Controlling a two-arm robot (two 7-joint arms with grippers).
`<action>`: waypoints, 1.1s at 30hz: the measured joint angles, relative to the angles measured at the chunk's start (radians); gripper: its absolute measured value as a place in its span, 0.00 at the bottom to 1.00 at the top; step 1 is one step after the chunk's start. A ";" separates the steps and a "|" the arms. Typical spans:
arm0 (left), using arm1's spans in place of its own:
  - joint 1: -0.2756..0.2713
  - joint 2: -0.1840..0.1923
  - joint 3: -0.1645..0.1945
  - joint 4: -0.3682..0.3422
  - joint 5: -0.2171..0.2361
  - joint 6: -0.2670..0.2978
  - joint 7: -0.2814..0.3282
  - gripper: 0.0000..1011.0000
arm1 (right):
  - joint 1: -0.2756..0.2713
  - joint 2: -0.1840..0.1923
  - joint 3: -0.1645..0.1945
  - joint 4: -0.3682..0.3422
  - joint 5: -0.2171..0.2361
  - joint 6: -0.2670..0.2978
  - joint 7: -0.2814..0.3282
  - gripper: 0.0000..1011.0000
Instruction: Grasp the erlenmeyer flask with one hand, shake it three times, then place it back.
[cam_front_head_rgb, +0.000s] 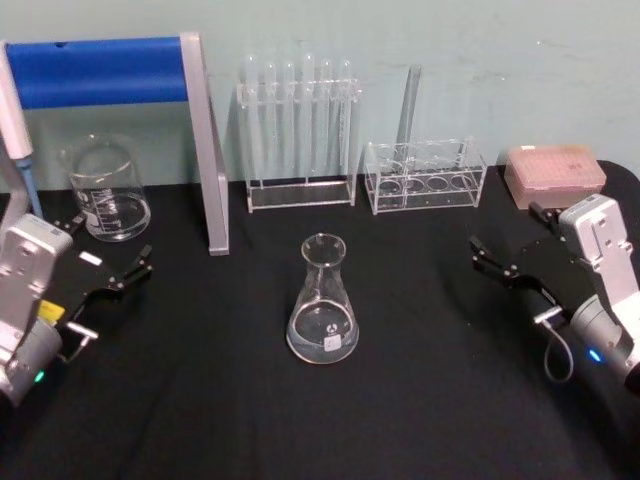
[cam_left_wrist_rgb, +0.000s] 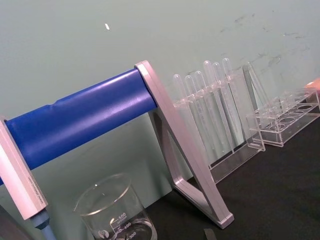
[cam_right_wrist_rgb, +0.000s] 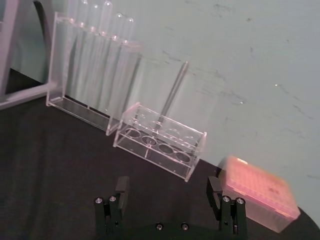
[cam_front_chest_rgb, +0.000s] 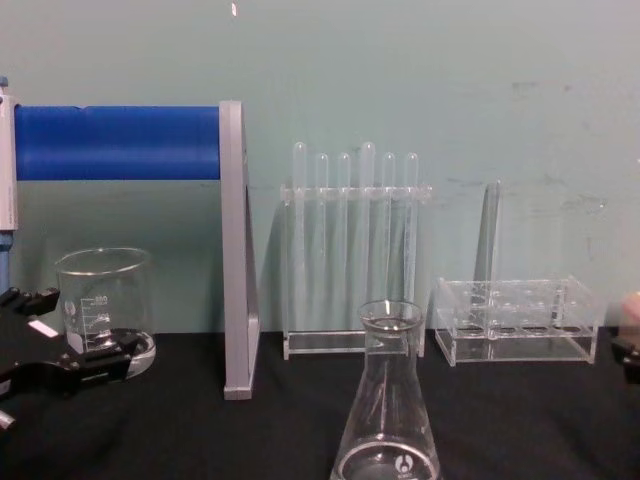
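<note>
The erlenmeyer flask (cam_front_head_rgb: 322, 300) stands upright on the black table, clear glass with a small white logo near its base; in the chest view the flask (cam_front_chest_rgb: 388, 420) shows low at the centre. My left gripper (cam_front_head_rgb: 108, 252) rests open at the table's left side, well apart from the flask, and shows as the left gripper (cam_front_chest_rgb: 62, 335) beside the beaker. My right gripper (cam_front_head_rgb: 510, 238) is open at the table's right side, also clear of the flask. The right wrist view shows the right gripper (cam_right_wrist_rgb: 168, 189) with nothing between its spread fingers.
A glass beaker (cam_front_head_rgb: 105, 188) stands back left, near the left gripper. A stand has its blue bar (cam_front_head_rgb: 100, 70) above it and its grey leg (cam_front_head_rgb: 212, 160) to the right of it. A tall test tube rack (cam_front_head_rgb: 298, 135), a low clear rack (cam_front_head_rgb: 425, 175) and a pink tip box (cam_front_head_rgb: 555, 175) line the back.
</note>
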 joint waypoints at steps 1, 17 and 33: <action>0.000 0.000 0.000 0.000 0.000 0.000 0.000 0.99 | -0.004 -0.003 0.004 -0.005 0.005 0.000 0.008 0.99; 0.000 0.000 0.000 0.000 0.000 0.000 0.000 0.99 | -0.069 -0.045 0.019 -0.104 0.072 -0.009 0.124 0.99; 0.000 0.000 0.000 0.000 0.000 0.000 0.000 0.99 | -0.104 -0.100 0.003 -0.153 0.128 0.008 0.254 0.99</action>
